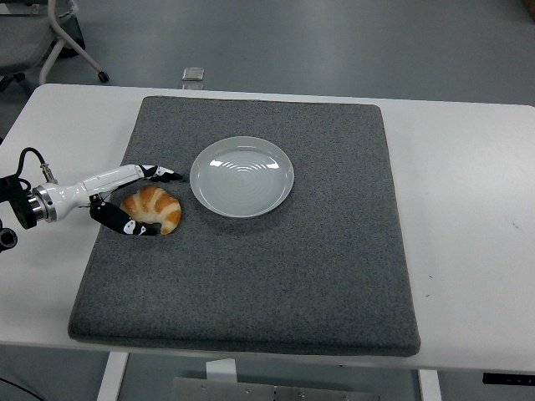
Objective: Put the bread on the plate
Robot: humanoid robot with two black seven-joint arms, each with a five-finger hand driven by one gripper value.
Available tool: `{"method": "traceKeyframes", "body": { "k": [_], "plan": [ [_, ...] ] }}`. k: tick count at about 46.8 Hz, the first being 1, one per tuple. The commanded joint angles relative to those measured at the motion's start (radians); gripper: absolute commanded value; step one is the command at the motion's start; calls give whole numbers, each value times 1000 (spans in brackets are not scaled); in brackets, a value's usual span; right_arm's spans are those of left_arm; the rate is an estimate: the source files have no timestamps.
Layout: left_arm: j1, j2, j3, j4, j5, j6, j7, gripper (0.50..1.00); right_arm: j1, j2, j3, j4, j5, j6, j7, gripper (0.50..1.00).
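Observation:
A golden croissant (155,208) lies on the grey mat (251,276), just left of an empty white plate (242,177). My left hand (159,203) reaches in from the left edge and straddles the croissant. Its upper fingers (160,174) stretch just above the croissant's far side, with a small gap. The thumb (127,225) lies against the croissant's near left edge. The hand is open around the bread, and the bread rests on the mat. The right arm is out of view.
The mat covers most of the white table (468,209). A small silver-grey object (193,74) sits on the floor beyond the table's far edge. A chair base (58,33) stands on the floor at the top left.

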Motion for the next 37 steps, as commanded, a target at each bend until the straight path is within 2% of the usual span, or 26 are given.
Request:
{"method": "traceKeyframes", "body": {
  "k": [1,3,12,18,32,37],
  "plan": [
    [0,1,4,-1,1,0,0,585,0,0,0,0,0,0,0,930],
    [-1,3,4,-1,1,0,0,500,0,0,-1,0,0,0,0,930],
    [-5,11,-24,-1,-2,12,-3,500,0,0,-1,0,0,0,0,930],
    [-8,11,-39,0,-5,32,-43,500,0,0,-1,0,0,0,0,930],
    [-11,18,-56,0,-17,32,-44,500,0,0,-1,0,0,0,0,930],
    [-12,46,-70,0,-20,31,-43,500,0,0,-1,0,0,0,0,930]
  ]
}}
